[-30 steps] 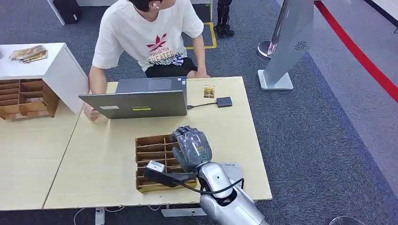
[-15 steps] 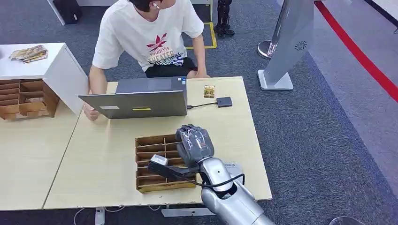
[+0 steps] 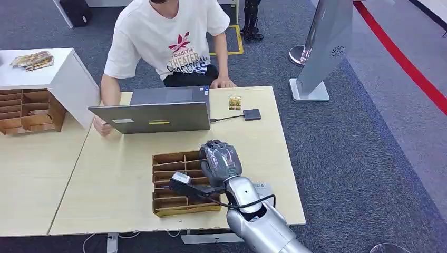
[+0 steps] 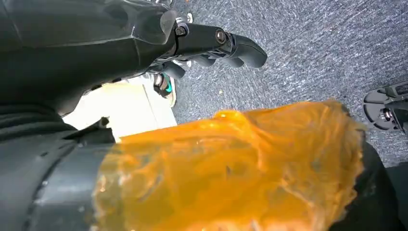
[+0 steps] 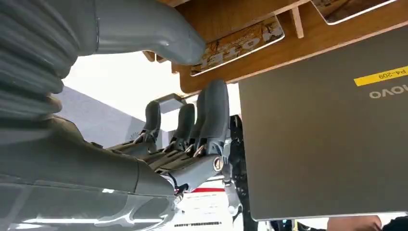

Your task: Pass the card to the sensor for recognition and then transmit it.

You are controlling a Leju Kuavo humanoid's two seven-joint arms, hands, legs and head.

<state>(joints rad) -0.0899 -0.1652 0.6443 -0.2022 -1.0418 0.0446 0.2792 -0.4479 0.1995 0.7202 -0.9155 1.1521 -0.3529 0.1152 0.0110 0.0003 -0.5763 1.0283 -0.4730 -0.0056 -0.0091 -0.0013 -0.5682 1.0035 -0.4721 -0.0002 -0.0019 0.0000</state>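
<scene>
One card [image 5: 238,44] is the item at issue: it stands on edge, leaning, in a slot of the wooden tray [image 3: 166,182], at the tray's right side, directly beneath the right hand [image 3: 220,163]. In the right wrist view a patterned card face with a pale border shows in that slot, and part of a second card [image 5: 353,8] sits in a neighbouring slot. The remaining tray compartments seen from the head view look empty where the arm doesn't hide them.

Handling, as a judgement: the card looks thin, stiff, light and slick. Standing between dividers, it offers its long upper edge, the likely place to pinch.

The right hand hangs over the tray with fingers [image 5: 211,115] bent toward the thumb but parted from it, nothing held. The left hand [image 4: 211,45] hangs over carpet, far from the tray; its fingers curl loosely with nothing in them.

Beyond the tray stands a laptop [image 3: 153,113]. The small black sensor [image 3: 252,114], cabled, lies right of the laptop, with another card [image 3: 235,102] beside it. A person [image 3: 168,42] sits behind the laptop.
</scene>
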